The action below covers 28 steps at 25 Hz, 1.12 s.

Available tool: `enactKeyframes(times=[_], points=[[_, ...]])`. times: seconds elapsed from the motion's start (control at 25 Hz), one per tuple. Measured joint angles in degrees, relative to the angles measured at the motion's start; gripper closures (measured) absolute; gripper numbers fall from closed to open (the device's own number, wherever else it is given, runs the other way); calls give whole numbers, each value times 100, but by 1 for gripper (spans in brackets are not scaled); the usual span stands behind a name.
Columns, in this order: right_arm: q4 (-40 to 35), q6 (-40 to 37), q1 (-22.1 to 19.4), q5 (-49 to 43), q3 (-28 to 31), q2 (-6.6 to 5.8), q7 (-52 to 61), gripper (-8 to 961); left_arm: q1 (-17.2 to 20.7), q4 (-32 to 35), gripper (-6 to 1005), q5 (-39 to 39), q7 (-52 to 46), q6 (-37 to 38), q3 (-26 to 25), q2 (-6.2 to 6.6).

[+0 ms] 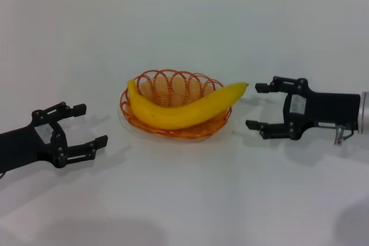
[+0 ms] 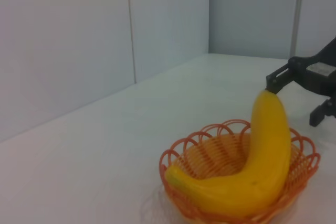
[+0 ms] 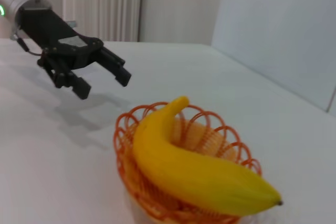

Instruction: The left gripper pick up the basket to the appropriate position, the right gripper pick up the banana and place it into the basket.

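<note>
Your banana (image 1: 184, 109) across the basket (image 1: 173, 84) rim, left gripper (image 1: 92, 128) and right gripper (image 1: 252, 106) both spread, empty, either side.

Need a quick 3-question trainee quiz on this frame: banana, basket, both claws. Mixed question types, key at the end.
1. True or false: the banana lies across the basket, its tip overhanging the rim toward the right claw.
2. The left claw is: A) shut on the basket, B) open and apart from it, C) holding the banana.
3. Fill in: both claws are ___.

Key: 1 true; 2 B; 3 open.
</note>
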Motion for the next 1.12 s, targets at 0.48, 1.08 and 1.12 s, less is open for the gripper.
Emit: enactKeyframes(times=[0.48, 1.08, 1.12], points=[[-71, -155, -196, -229, 368, -158, 223, 120, 61, 0, 120, 6, 8, -9, -35, 1], [-73, -164, -167, -242, 339, -147, 226, 120, 58, 0, 120, 7, 5, -9, -35, 0], [-73, -166, -165, -241, 338, -146, 227, 120, 58, 0, 120, 7, 5, -9, -34, 0]])
